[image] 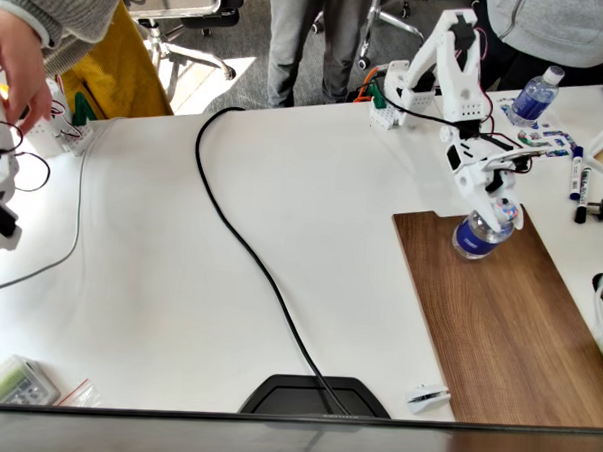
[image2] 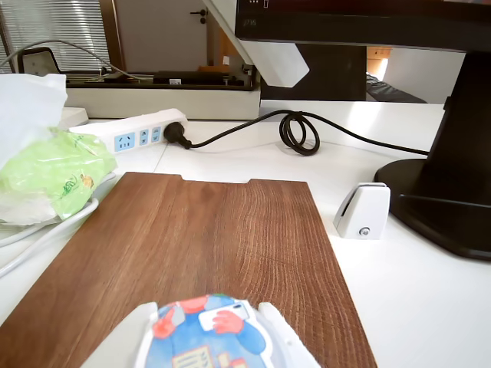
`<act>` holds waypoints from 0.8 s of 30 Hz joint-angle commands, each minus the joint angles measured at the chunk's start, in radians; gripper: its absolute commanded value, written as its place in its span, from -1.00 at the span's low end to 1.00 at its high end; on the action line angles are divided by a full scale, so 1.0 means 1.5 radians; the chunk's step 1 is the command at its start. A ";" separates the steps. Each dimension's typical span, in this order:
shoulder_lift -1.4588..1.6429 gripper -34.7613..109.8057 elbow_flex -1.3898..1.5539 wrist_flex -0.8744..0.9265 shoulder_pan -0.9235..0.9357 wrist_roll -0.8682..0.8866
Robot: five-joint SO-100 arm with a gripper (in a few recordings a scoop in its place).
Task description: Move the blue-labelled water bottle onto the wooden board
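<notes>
White table (image: 179, 281) carries the wooden board (image: 507, 335) at right in the fixed view, a black cable (image: 250, 254) snaking across, pens (image: 576, 183), second bottle (image: 535, 96) far back.

The fixed view looks steeply down on the white table (image: 179, 281) from above its near edge, facing the arm base and the standing people at the far side. It is set far enough back to take in most of the tabletop.

The wrist view sits low, just above the bottle cap (image2: 205, 337), and looks nearly level along the wooden board (image2: 207, 245) toward the monitor stand (image2: 437, 207) and power strip (image2: 134, 136). It faces opposite to the fixed view.

The 2 views share the wooden board (image: 507, 325), the bottle cap (image: 502, 212), the black cable (image: 250, 254) and the monitor stand (image: 314, 397).
</notes>
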 commanded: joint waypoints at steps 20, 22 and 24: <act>-0.012 -0.52 0.028 -0.033 0.004 -0.110; -0.011 -0.52 0.048 -0.081 0.004 -0.110; -0.015 -0.52 0.056 -0.139 0.002 -0.083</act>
